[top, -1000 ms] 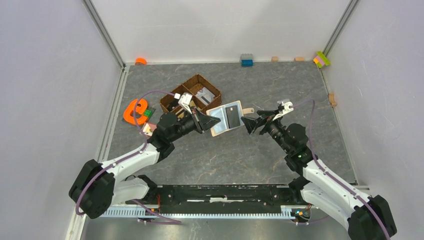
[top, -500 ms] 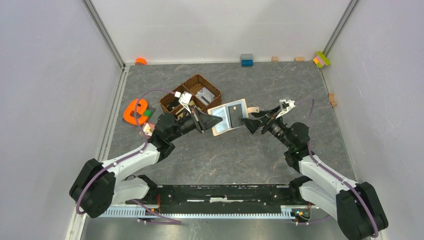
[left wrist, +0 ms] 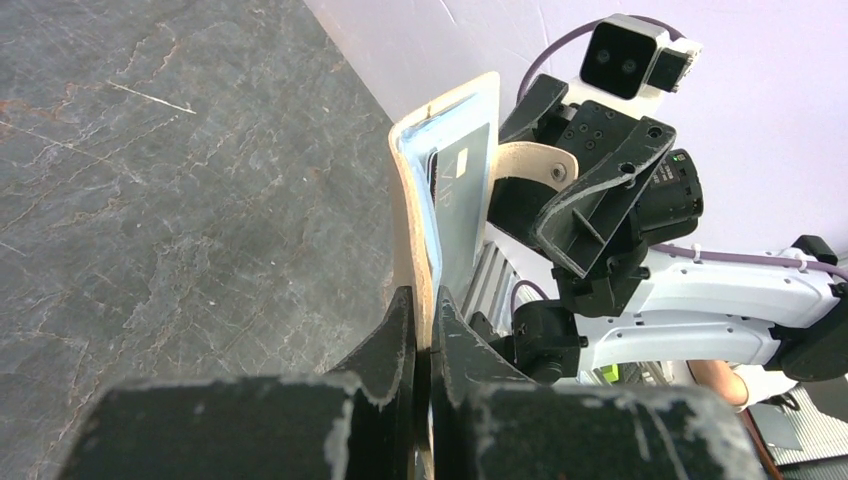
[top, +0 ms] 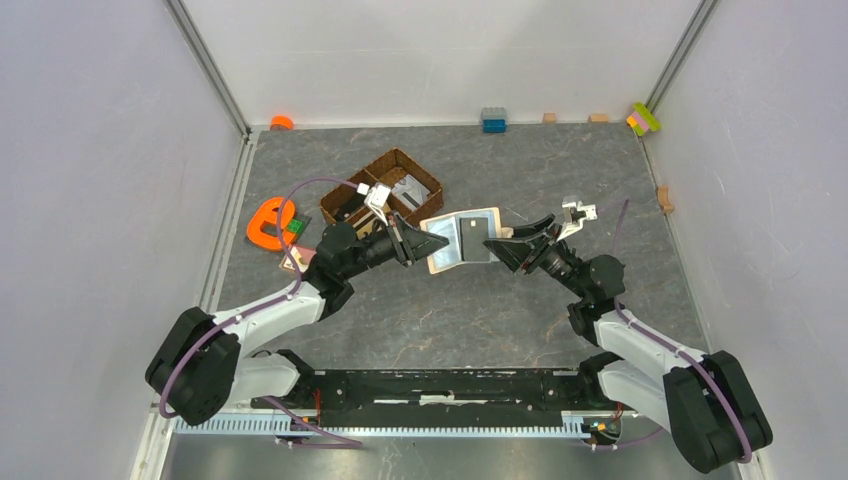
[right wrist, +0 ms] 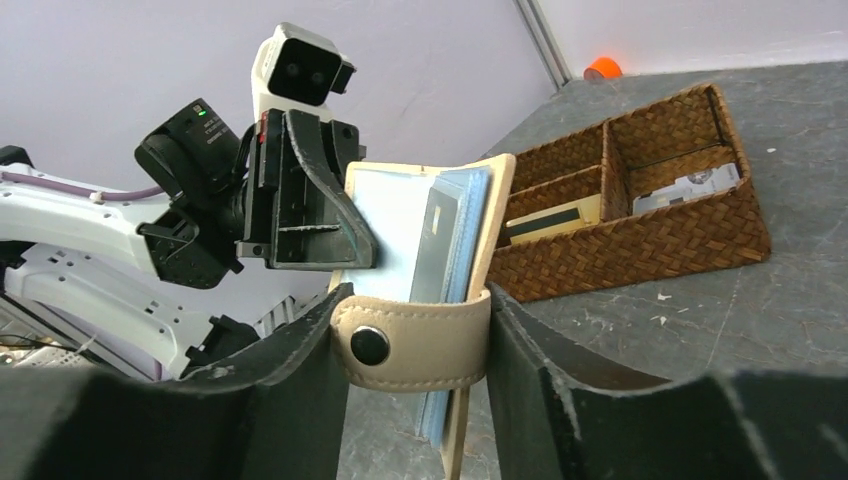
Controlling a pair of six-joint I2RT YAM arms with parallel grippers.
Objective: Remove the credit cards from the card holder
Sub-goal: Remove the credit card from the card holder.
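Hanging above the grey stone-patterned bench, the small beige folding card holder stood open between the two arms, near the brown wicker compartment basket. The left end effector had its fingers pressed together on the holder's lower cover edge. The right end effector was spread, the holder's snap-button tab spanning the gap and touching both fingers. A thin greyish card sat tucked in one of the shiny clear sleeves.
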